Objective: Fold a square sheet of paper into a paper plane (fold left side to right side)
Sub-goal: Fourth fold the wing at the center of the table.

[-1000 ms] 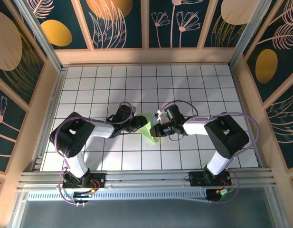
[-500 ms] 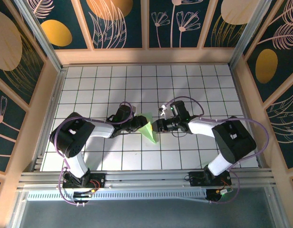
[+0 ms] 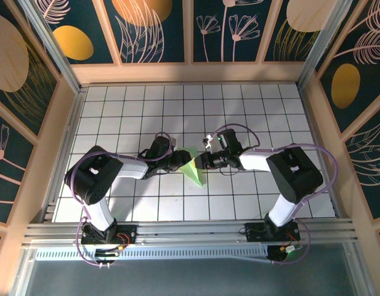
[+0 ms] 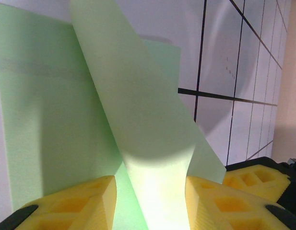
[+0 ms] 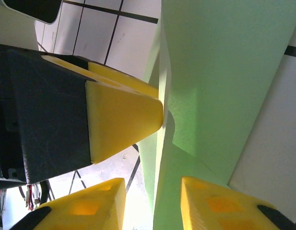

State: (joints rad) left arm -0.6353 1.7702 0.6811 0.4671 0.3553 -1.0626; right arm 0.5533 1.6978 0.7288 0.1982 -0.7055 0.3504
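The pale green sheet of paper [image 3: 194, 170] lies mid-table, folded into a wedge that points toward the near edge. My left gripper [image 3: 181, 161] meets it from the left and my right gripper [image 3: 201, 161] from the right. In the left wrist view a raised flap of the paper [image 4: 138, 120] runs up between the yellow fingers of the left gripper [image 4: 150, 194], which stands open around it. In the right wrist view the right gripper [image 5: 152, 196] is open with an upright fold of the paper [image 5: 219, 72] in its gap. The left gripper's yellow fingertip [image 5: 124, 115] touches that fold.
The white grid-tiled table [image 3: 251, 117] is walled by wooden rails [image 3: 190, 73] at the back and sides. Both arm bases sit on the metal rail [image 3: 190, 231] at the near edge. Purple cables loop over each forearm.
The right gripper shifted slightly up and left along the paper and its jaws widened, then narrowed. The right arm's elbow swung out and back. The left arm and the paper stayed put.
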